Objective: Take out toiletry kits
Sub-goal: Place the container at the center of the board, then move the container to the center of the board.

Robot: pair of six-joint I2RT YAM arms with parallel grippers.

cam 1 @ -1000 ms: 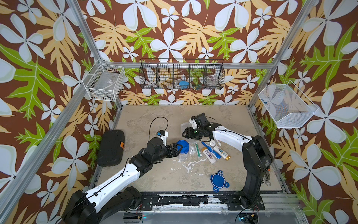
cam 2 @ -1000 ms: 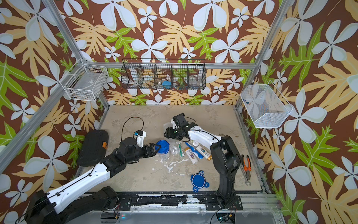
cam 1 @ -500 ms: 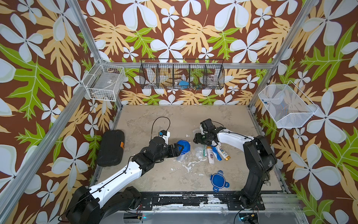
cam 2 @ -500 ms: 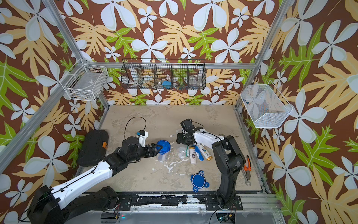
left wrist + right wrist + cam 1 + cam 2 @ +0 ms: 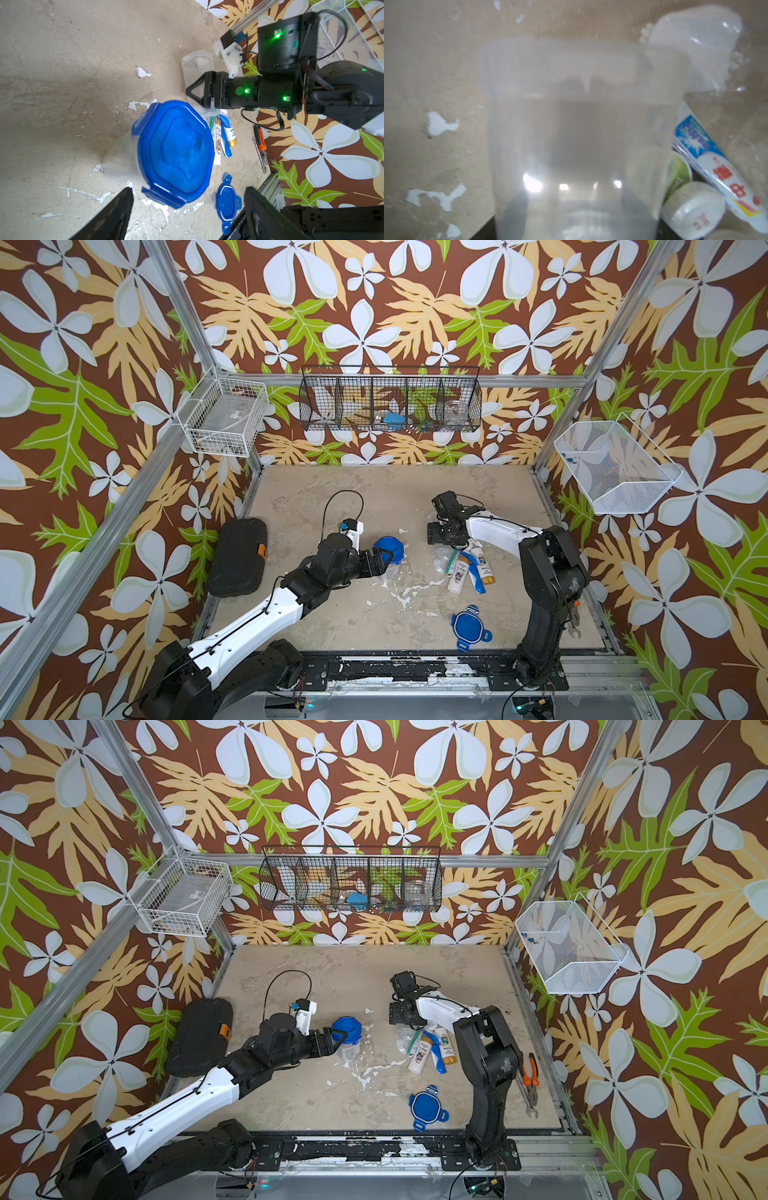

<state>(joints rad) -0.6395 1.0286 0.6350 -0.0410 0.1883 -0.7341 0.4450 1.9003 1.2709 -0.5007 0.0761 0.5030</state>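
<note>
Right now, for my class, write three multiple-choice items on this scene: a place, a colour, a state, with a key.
1. Where is the loose toiletry pile? A on the table beside the right arm; B in the black wire basket; C on the black case.
2. The pliers' handles are: A green; B orange; C white.
3. The jar before the left claw is: A lidded; B uncapped; C crushed flat.
Key: 1A, it lies on the table; 2B, orange grips show; 3A, a blue lid covers it.

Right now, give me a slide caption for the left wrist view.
A blue-lidded jar before the open left gripper; spilled toiletry kit beyond.
</note>
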